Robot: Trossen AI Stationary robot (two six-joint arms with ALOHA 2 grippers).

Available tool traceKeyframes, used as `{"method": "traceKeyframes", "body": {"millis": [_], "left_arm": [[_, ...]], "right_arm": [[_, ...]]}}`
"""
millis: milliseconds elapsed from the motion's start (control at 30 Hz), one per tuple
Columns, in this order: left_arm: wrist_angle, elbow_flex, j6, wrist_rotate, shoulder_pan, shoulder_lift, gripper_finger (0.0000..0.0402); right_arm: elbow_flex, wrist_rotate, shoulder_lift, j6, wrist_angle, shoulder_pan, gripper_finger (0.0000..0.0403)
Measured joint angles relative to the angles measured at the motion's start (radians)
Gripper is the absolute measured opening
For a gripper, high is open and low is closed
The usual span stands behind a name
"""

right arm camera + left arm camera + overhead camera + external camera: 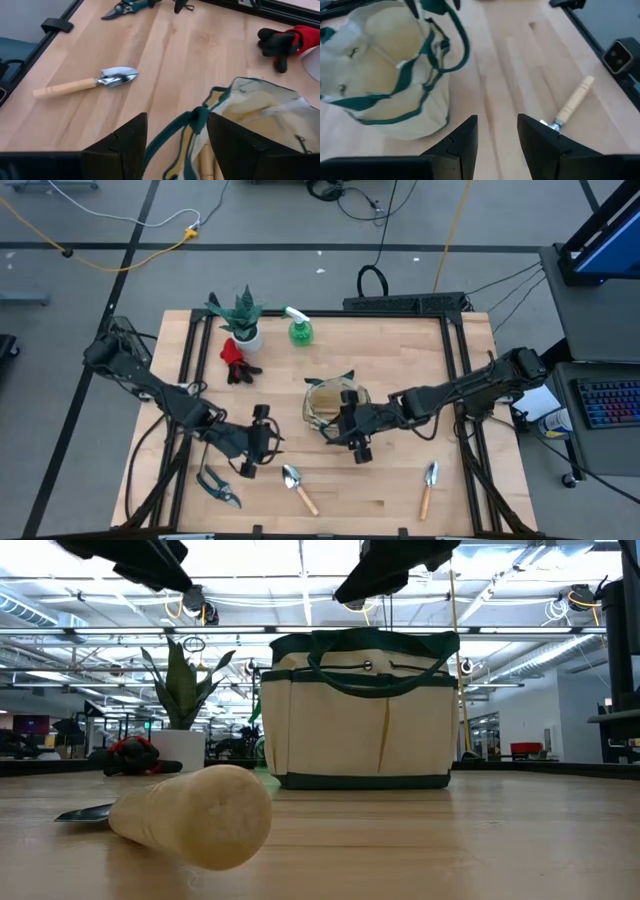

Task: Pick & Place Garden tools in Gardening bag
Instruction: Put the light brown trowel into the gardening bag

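The gardening bag stands upright near the middle of the table, mouth open, with a wooden handle visible inside it in the right wrist view. The right gripper hangs at the bag's near rim, fingers spread and empty, one dark green loop handle lying between them. The left gripper hovers above bare table to the bag's left, fingers parted, grasping nothing. One trowel lies near the front edge, a second trowel well to its right. The pruning shears lie at the front left. A red and black glove rests beside the potted plant, with the spray bottle next to it.
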Motion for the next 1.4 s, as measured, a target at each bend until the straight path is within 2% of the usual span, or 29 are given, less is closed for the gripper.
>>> {"method": "traceKeyframes", "body": {"millis": [300,533,767,1000,1133,1233,1400], "left_arm": [[0.110,-0.045,-0.003,-0.008,-0.035,0.039,0.0145],[0.282,-0.045,0.022,0.100,-0.035,0.176,0.0145],[0.389,-0.044,0.069,0.060,-0.042,0.287,0.0145],[0.582,-0.044,0.183,0.058,-0.074,0.409,0.0145],[0.682,-0.043,0.181,0.049,-0.100,0.473,0.0145],[0.737,-0.043,0.168,0.004,-0.122,0.514,0.0145],[0.850,-0.043,0.164,-0.034,-0.154,0.589,0.0145]], "right_arm": [[0.000,0.001,0.000,-0.002,0.000,0.003,0.0196],[0.000,0.001,0.000,-0.004,0.000,0.003,0.0196],[-0.003,0.002,0.000,-0.004,0.008,0.003,0.0196],[-0.099,0.002,0.002,-0.004,0.176,0.003,0.0196],[-0.156,0.002,0.002,-0.004,0.266,0.003,0.0196],[-0.176,0.002,0.002,-0.004,0.327,0.003,0.0196],[-0.177,0.002,0.002,-0.006,0.338,0.000,0.0196]]}}
